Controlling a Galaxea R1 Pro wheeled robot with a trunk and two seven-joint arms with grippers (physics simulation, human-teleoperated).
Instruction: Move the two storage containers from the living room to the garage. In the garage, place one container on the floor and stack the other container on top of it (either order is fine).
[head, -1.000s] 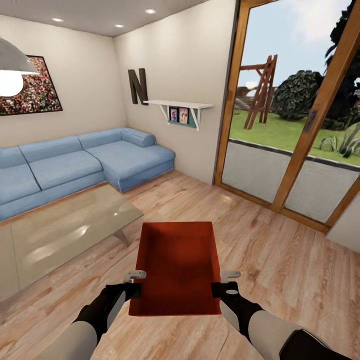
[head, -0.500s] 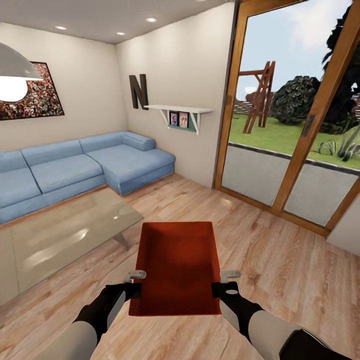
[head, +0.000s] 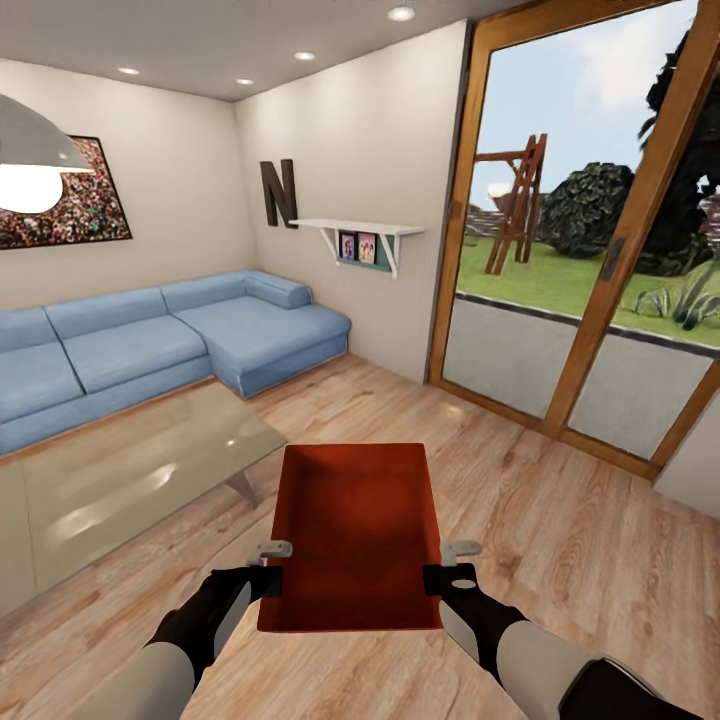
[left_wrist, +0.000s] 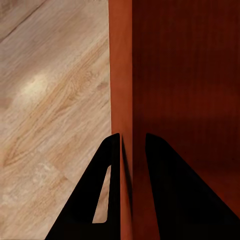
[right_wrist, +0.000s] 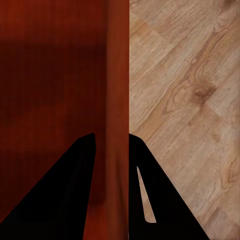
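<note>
One orange-red storage container (head: 355, 530) hangs level in front of me above the living room's wood-plank floor, carried by both arms. My left gripper (head: 277, 580) is shut on its left wall, and in the left wrist view the black fingers (left_wrist: 112, 175) pinch that wall (left_wrist: 121, 75). My right gripper (head: 432, 578) is shut on the right wall, where the right wrist view shows the wall (right_wrist: 117, 75) clamped between its fingers (right_wrist: 85, 170). The bin is open-topped and holds nothing.
A glass coffee table (head: 130, 470) stands close on the left, with the blue corner sofa (head: 170, 335) behind it. Wood-framed glass doors (head: 590, 270) fill the right side. A wall shelf (head: 360, 235) hangs at the back. Bare plank floor (head: 560, 540) lies ahead and right.
The whole head view has shifted slightly downward in the picture, so the camera has tilted or moved. The container and both grippers keep the same place in it.
</note>
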